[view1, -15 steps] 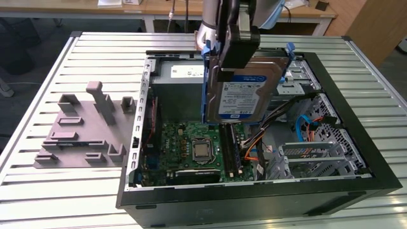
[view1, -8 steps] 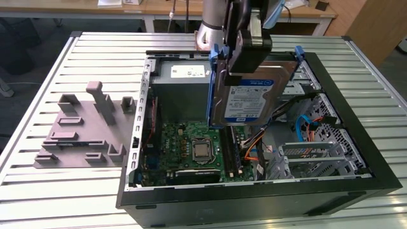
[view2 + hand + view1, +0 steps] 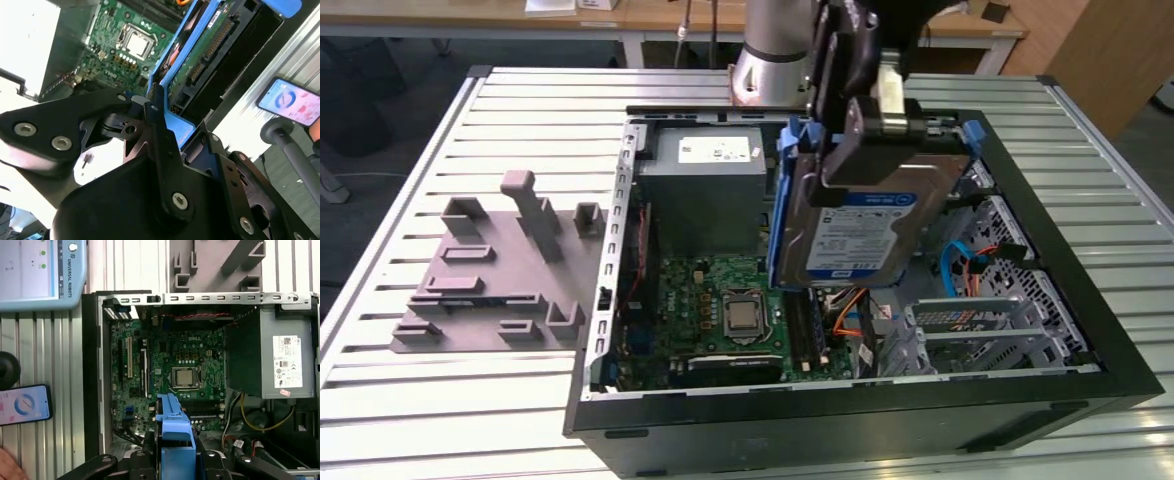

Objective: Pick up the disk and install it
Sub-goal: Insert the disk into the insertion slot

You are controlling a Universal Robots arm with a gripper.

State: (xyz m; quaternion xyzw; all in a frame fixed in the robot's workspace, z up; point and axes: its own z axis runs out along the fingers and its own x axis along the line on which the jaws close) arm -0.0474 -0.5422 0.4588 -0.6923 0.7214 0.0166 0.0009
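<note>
The disk [image 3: 870,222], silver-grey with a white-and-blue label and a blue plastic carrier, hangs tilted on edge above the middle of the open computer case [image 3: 1067,385]. My gripper [image 3: 857,135] is shut on its upper end, over the far part of the case. In the second wrist view the black fingers [image 3: 154,131] clamp the blue carrier [image 3: 176,126], and the disk's green circuit side [image 3: 202,52] faces the camera. In the first wrist view the carrier's blue edge [image 3: 174,432] sticks out from between the fingers, above the motherboard [image 3: 170,365].
Inside the case are the grey power supply box [image 3: 707,185], the motherboard [image 3: 727,315] and the silver drive cage [image 3: 994,325] at the exterior view's right. A grey fixture plate [image 3: 487,275] lies left of the case. A phone [image 3: 25,404], a tablet [image 3: 40,270] and a hand [image 3: 7,467] are beside the case.
</note>
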